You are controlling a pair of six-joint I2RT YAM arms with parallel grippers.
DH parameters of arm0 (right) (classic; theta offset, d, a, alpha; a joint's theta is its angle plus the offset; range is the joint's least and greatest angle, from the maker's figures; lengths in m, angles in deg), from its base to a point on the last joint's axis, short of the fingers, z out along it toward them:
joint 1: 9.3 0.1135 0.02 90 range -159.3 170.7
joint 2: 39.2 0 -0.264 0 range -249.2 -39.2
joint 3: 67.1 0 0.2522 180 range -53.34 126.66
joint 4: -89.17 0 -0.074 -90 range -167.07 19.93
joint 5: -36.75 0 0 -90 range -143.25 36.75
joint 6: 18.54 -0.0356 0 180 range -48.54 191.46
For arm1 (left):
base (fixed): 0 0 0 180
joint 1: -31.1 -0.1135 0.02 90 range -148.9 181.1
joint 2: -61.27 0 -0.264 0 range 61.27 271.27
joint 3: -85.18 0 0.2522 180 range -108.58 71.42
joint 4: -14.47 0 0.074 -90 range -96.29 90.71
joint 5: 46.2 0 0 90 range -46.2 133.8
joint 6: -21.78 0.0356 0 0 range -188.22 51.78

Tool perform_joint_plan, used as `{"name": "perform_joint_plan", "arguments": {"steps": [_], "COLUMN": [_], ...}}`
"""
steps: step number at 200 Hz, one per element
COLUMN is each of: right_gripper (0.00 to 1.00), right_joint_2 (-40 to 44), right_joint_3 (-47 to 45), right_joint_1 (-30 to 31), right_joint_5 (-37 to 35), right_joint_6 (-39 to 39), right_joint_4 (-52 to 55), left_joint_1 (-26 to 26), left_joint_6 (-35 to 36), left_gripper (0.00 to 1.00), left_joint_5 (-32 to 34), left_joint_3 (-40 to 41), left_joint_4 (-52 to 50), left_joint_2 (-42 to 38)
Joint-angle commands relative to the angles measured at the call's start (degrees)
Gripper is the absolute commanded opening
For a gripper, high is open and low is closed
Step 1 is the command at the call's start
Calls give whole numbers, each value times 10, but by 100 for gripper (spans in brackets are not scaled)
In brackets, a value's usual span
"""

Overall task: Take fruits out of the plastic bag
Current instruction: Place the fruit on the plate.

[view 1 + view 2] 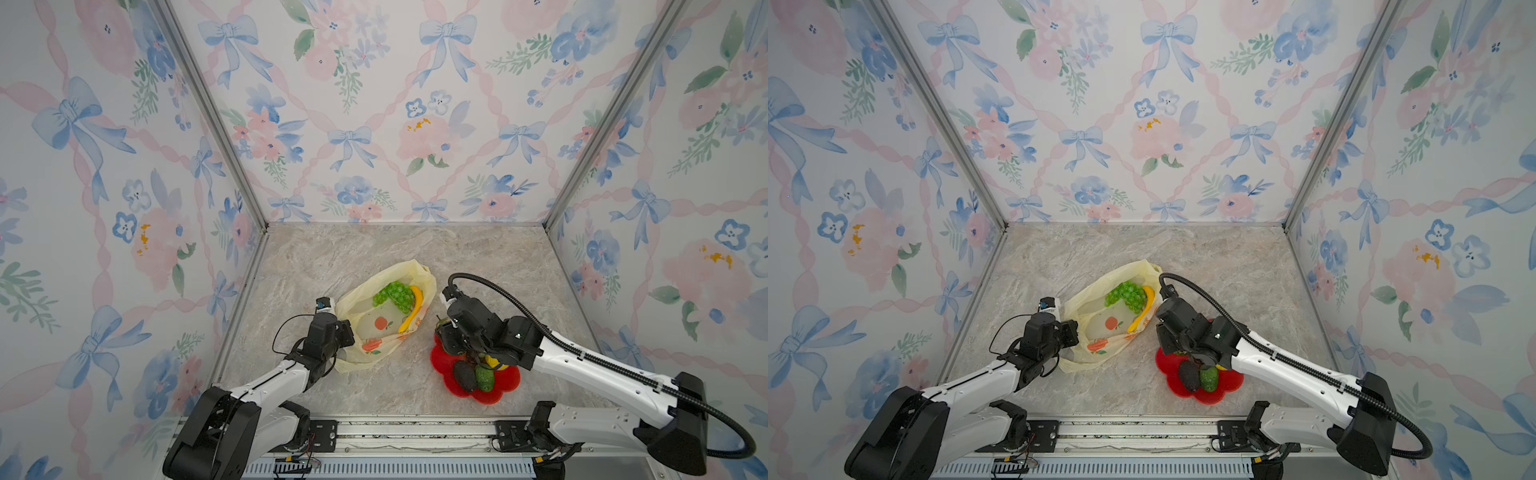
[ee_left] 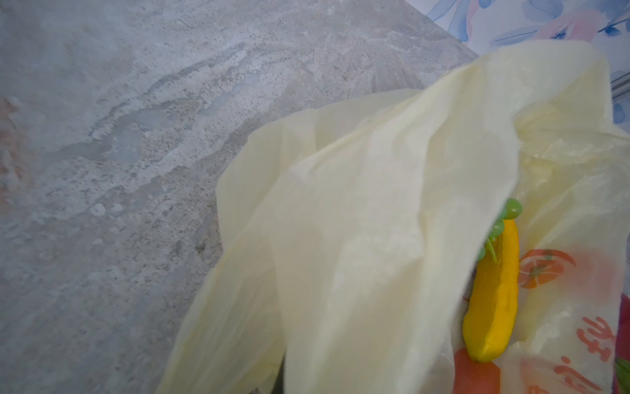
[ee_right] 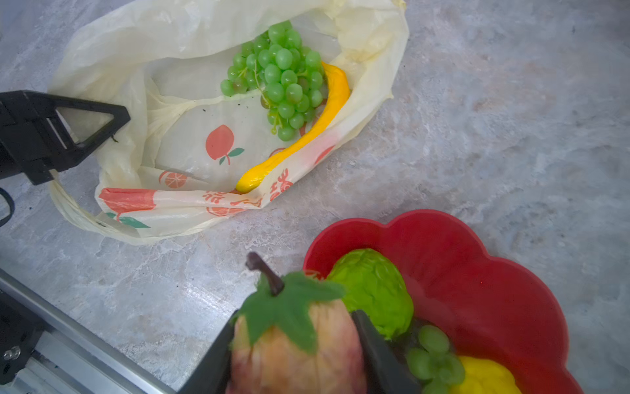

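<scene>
1. Presently the plastic bag (image 3: pixel 112 51) lies open on the table (image 1: pixel 478 257), apart from the red plate (image 3: pixel 477 273).
2. Grapes (image 3: pixel 283 75) and banana (image 3: pixel 327 112) touch inside the bag.
3. Left gripper (image 1: pixel 345 332): clenched on the bag's edge.
4. Right gripper (image 3: pixel 296 341): grasping a pinkish fruit (image 3: pixel 327 341) at the plate's edge.
5. The plate holds an avocado (image 1: pixel 464 376), a bumpy green fruit (image 3: pixel 371 290) and a lemon (image 3: pixel 484 378).

A back wall (image 1: pixel 407 124) and two side walls (image 1: pixel 104 187) close in the space, all papered in a pale pattern of blue bows, pink ribbons and pink and blue flowers. Grey metal corner posts (image 1: pixel 210 112) join them. The worktop (image 1: pixel 374 249) is a beige-grey marbled slab, evenly lit, with a metal rail (image 1: pixel 415 432) along its near edge.
</scene>
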Motion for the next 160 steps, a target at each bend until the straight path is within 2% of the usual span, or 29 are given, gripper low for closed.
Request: {"name": "perform_joint_plan", "arguments": {"steps": [1, 42, 160], "right_gripper": [40, 40, 43], "right_joint_2": [39, 68, 43], "right_joint_3": [-32, -72, -125], "right_joint_1": [4, -2, -15], "right_joint_5": [-42, -50, -29], "right_joint_6": [-75, -130, -158], "right_joint_4": [43, 76, 89], "left_joint_1": [-4, -4, -4], "left_joint_6": [9, 10, 12], "left_gripper": [4, 4, 4], "left_joint_5": [0, 4, 7], "left_joint_3": [2, 1, -2], "left_joint_4": [-6, -6, -5], "left_joint_2": [7, 11, 19]}}
